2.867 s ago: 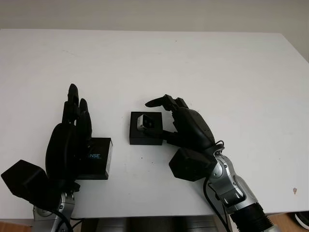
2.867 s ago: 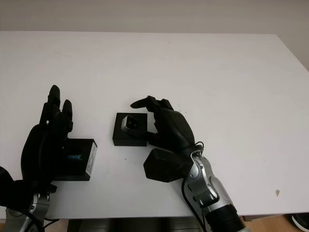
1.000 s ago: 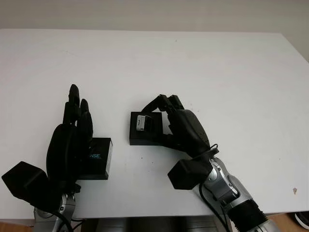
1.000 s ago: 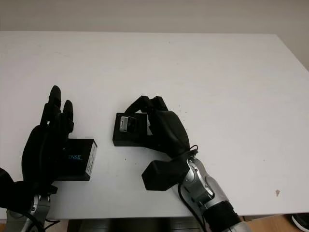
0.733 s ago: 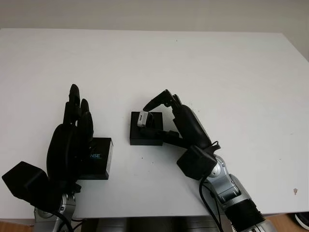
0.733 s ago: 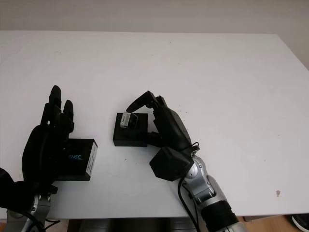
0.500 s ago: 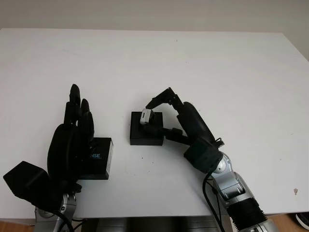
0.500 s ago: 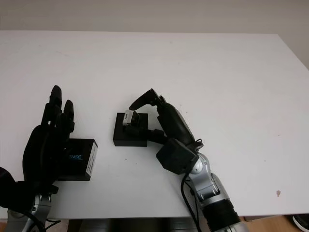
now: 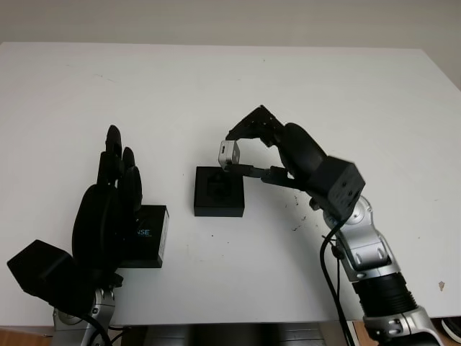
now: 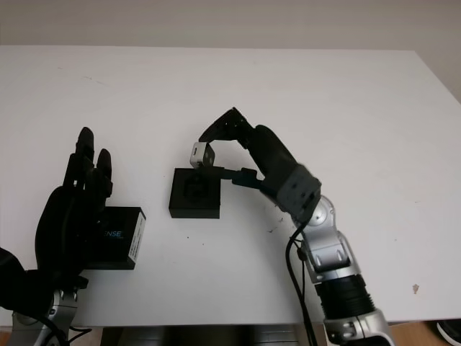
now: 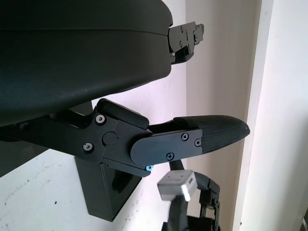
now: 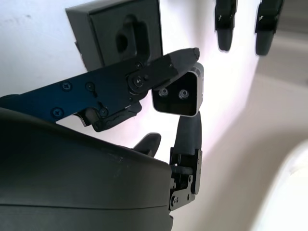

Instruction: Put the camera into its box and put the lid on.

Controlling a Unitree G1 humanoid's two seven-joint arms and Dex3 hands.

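Observation:
A small silver camera [image 9: 228,153] hangs in the air just above the far right corner of its black box [image 9: 219,192]. My right hand [image 9: 236,145] is shut on the camera, pinching it between fingertips; the right wrist view shows the camera [image 12: 179,93] gripped above the box's empty recess [image 12: 120,36]. The box lid [image 9: 150,236], black with blue lettering, lies at the left front of the white table [image 9: 346,94]. Above and partly covering the lid is my left hand [image 9: 108,209], which is open. In the left wrist view the camera [image 11: 177,184] shows past the box [image 11: 103,192].
A few small dark specks mark the table [image 9: 297,216] to the right of the box. The table's front edge runs close below the lid and both forearms.
My right hand closed on the camera lying in the box, tilted it up and lifted it out, rising and pulling slightly away. The left hand and lid stayed still.

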